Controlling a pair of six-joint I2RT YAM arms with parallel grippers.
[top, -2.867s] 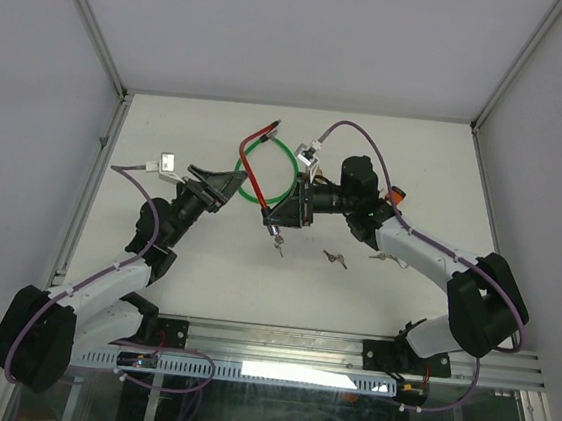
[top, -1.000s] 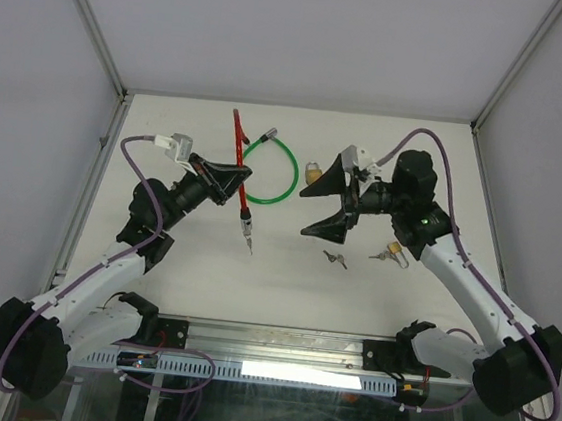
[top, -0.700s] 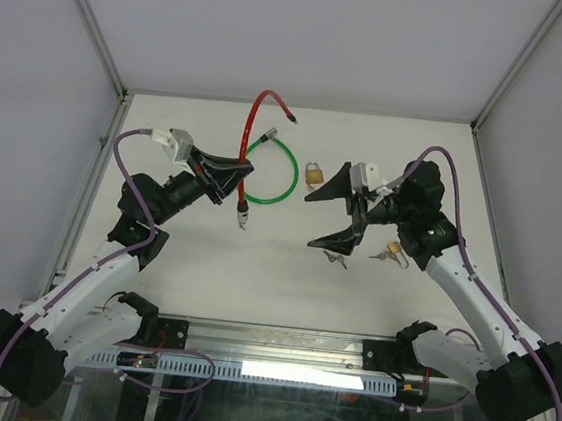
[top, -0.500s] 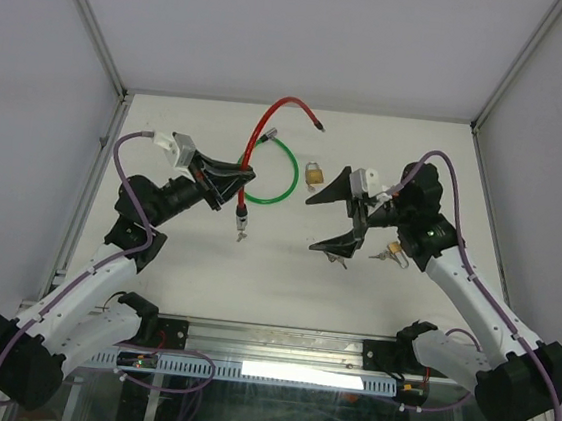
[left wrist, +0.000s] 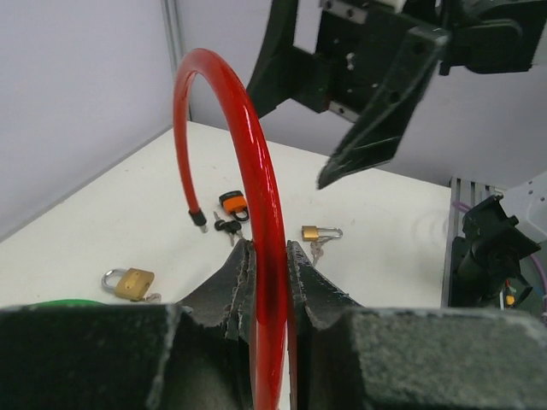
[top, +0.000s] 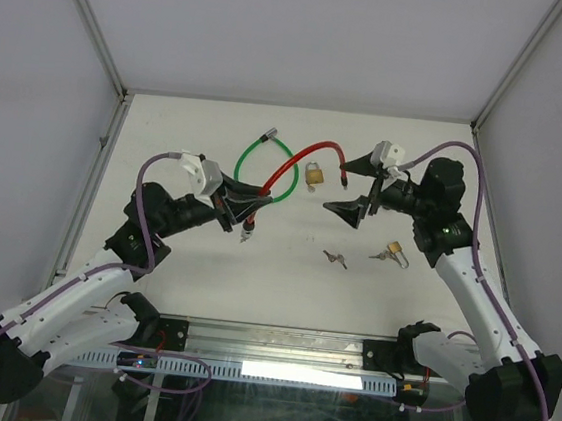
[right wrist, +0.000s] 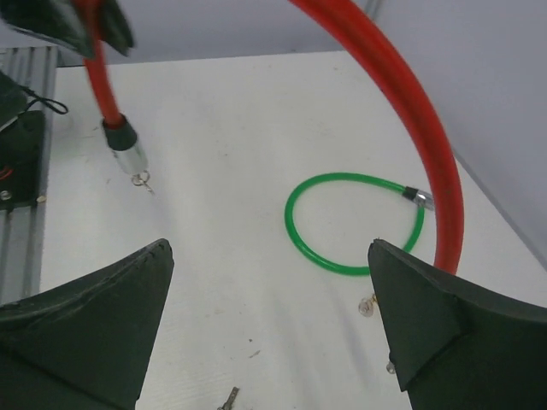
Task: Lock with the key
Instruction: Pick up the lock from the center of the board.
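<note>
The left fingers (left wrist: 320, 299) are pinching the red cable lock (top: 302, 156) near its barrel, arching it above the counter (top: 168, 138). The right fingers (right wrist: 85, 325) are hovering spread beside its free end (top: 343, 184). Nothing is joined yet, so seating that end and turning the key (right wrist: 145, 181) are seemingly remaining.

The red cable (left wrist: 256, 196) is glossy, with a black tip and a silver barrel (a black collar joins it). The green cable (right wrist: 289, 220) ends in silver. Two padlocks (top: 314, 174) are brass with silver shackles. One padlock is orange with a black shackle. The table (top: 189, 130) is off-white. The left gripper (left wrist: 265, 256) and right gripper (right wrist: 269, 256) are black. The arms (top: 465, 280) are white, with purple cords (top: 468, 155).
</note>
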